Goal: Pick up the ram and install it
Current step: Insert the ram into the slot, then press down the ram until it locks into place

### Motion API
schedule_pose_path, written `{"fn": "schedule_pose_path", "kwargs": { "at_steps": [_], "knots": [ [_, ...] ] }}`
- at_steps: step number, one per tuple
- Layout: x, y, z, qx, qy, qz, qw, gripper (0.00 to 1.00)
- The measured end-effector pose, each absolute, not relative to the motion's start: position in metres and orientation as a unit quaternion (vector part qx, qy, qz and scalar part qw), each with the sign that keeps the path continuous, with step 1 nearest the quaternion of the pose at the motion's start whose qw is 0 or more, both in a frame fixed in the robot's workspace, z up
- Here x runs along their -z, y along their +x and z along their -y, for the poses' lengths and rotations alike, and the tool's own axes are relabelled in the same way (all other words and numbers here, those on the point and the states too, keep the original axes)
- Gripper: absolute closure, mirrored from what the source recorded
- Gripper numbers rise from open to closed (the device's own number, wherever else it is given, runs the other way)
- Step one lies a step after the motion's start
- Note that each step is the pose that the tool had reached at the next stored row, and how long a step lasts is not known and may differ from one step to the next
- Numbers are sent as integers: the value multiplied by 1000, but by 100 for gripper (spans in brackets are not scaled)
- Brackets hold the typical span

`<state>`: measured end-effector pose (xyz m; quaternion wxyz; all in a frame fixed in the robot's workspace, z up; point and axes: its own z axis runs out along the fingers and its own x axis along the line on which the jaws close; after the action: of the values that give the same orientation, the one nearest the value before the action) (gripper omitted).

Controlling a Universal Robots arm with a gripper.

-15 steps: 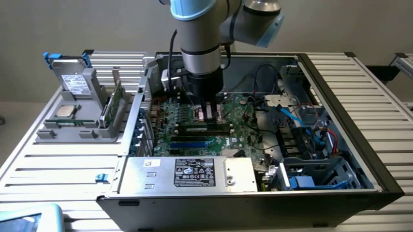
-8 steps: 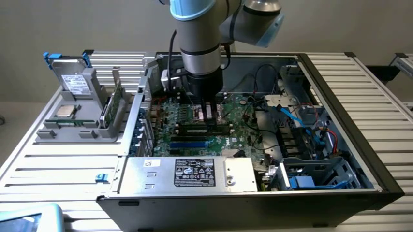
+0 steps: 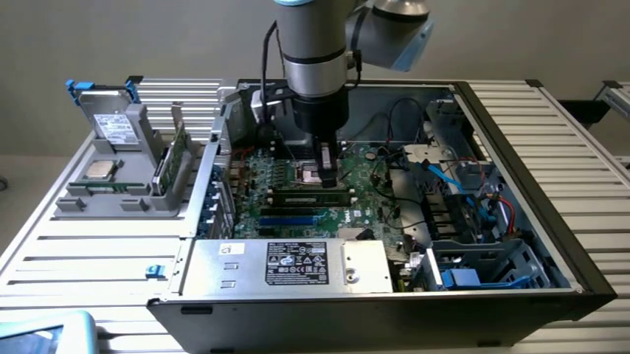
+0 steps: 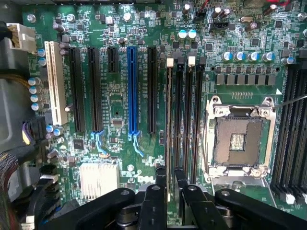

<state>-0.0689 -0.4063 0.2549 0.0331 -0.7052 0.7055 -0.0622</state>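
Pincer point(image 4: 167, 179) above ram point(image 4: 169, 120) seated in motherboard point(image 4: 120, 105).

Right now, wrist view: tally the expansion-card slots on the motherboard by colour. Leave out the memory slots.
white slot: 1
blue slot: 1
black slots: 4, one of them shorter than the rest
Total: 6
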Motion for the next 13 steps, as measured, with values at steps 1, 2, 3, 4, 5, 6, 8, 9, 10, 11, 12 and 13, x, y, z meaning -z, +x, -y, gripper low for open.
{"fn": "schedule_pose_path", "kwargs": {
  "at_steps": [1,2,3,4,5,6,8,9,10,11,12,13],
  "knots": [
    [-256,-67,406,60,-705,-706,31,79],
    [-258,-65,406,58,-706,-706,28,79],
    [-259,-64,406,55,-706,-706,25,79],
    [-259,-62,406,51,-706,-706,21,79],
    [-260,-61,406,48,-706,-706,17,79],
    [-260,-60,406,45,-707,-706,15,79],
    [-260,-60,406,45,-707,-706,15,79],
    [-260,-60,406,45,-707,-706,15,79],
    [-260,-60,406,45,-707,-706,15,79],
    [-260,-60,406,45,-707,-706,15,79],
    [-260,-60,406,45,-707,-706,15,79],
    [-260,-60,406,45,-707,-706,15,79]
  ]
}}
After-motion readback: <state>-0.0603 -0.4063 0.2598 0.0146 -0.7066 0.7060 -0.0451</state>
